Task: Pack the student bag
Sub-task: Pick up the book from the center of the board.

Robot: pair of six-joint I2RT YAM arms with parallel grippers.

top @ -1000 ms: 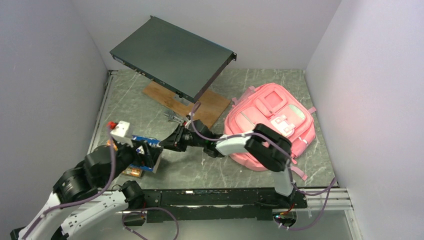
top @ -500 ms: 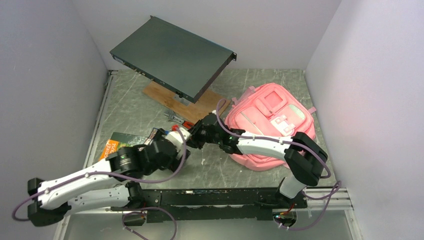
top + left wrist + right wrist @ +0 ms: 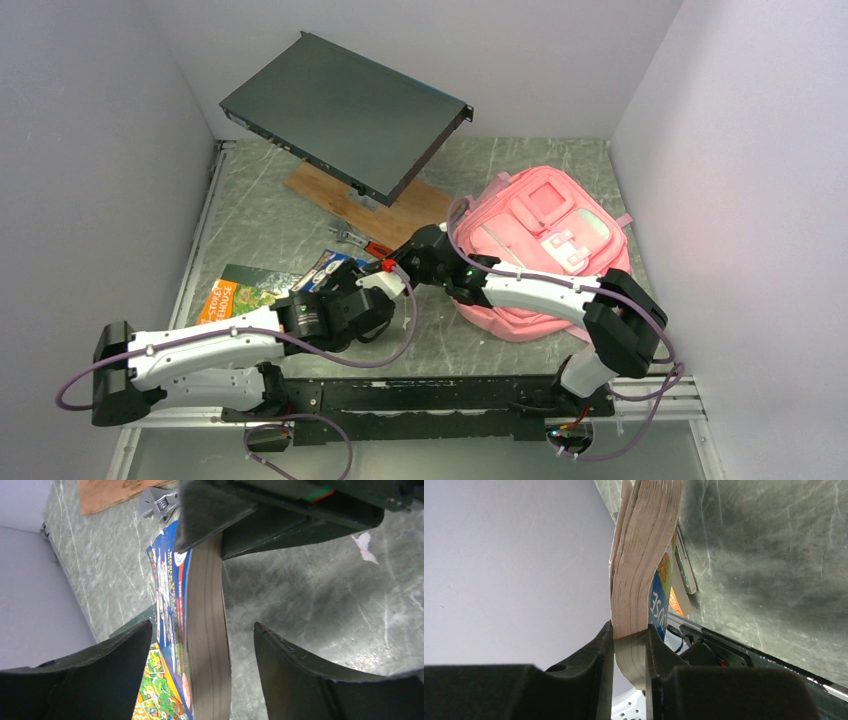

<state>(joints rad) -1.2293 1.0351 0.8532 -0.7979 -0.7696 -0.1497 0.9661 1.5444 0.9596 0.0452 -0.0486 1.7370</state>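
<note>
The pink student bag (image 3: 545,235) lies flat at the right of the table. A thick paperback book with a blue cover (image 3: 332,266) is held on edge above the table, left of the bag. My right gripper (image 3: 397,264) is shut on one end of it; its wrist view shows the jaws (image 3: 630,630) clamped on the page block (image 3: 644,565). My left gripper (image 3: 365,290) is open around the book's other end. In the left wrist view the book (image 3: 207,605) stands between its spread fingers (image 3: 202,625) with a gap on each side.
A green and orange book (image 3: 238,296) lies flat at the left. A dark flat metal box (image 3: 345,110) is propped at the back over a wooden board (image 3: 405,212). A small wrench (image 3: 345,236) lies beside the board. Walls close in left, right and back.
</note>
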